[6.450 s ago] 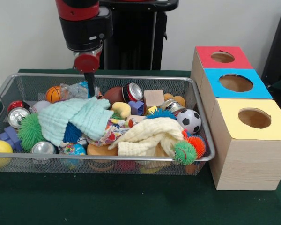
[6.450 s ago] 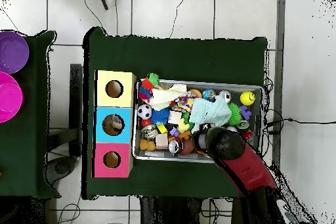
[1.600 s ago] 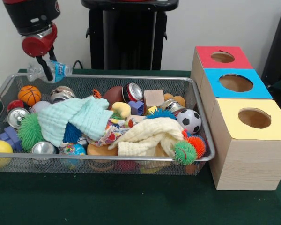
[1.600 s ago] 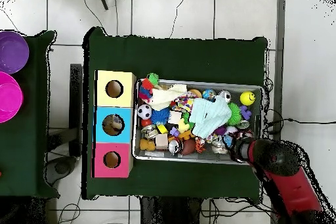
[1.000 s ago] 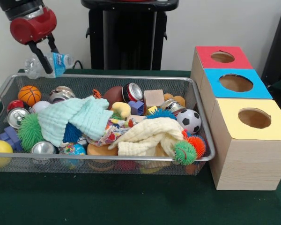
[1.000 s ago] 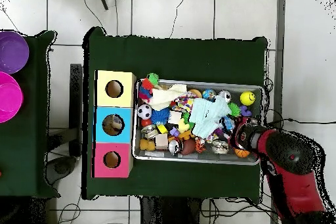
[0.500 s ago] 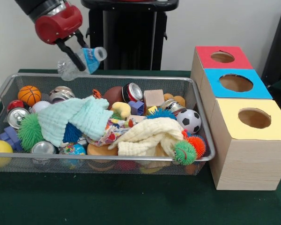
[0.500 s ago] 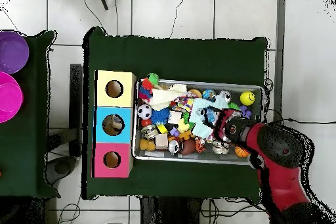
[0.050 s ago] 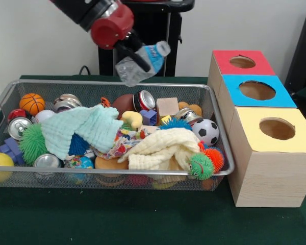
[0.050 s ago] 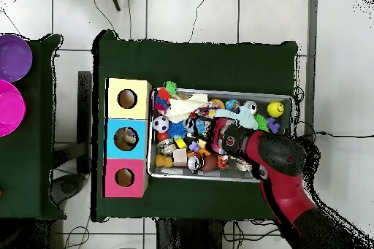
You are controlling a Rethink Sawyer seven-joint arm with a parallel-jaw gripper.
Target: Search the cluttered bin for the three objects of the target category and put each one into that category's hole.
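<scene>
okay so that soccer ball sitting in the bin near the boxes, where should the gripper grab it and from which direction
Take the soccer ball across its widest middle, coming straight down from above. It is round, so any opposite pair of sides serves, and its top is uncovered. Mind the bin wall close beside it and the cream cloth on the other side: set the fingers along the wall rather than across it. The gripper now holds a plastic bottle.
</scene>
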